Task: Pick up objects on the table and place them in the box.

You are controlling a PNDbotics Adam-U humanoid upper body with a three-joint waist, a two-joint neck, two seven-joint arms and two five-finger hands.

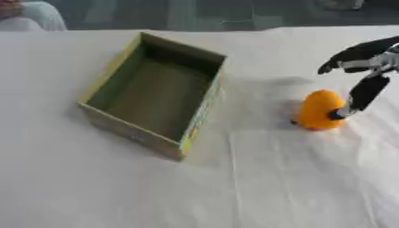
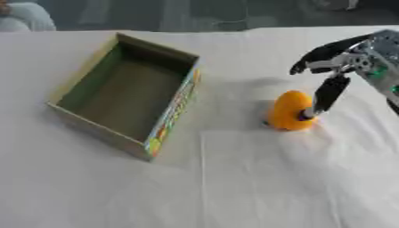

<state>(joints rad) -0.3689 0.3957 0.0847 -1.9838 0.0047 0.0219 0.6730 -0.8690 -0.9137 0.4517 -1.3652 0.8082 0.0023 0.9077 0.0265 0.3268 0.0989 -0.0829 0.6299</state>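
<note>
An orange, egg-shaped object [image 1: 317, 110] stands on the white tablecloth to the right of the box. The open cardboard box [image 1: 204, 106] has a green inside and holds nothing that I can see. My right hand [image 2: 339, 60] comes in from the right edge, above and to the right of the orange object. Its fingers are spread: the upper ones [image 2: 323, 50] reach out leftwards above the object, and the thumb [image 2: 325, 96] points down with its tip touching the object's right side. My left hand shows in neither view.
The white cloth [image 1: 257, 187] covers the whole table, with wide bare room in front of and between the box and the orange object. A person in white sits past the far left corner [image 1: 27, 15].
</note>
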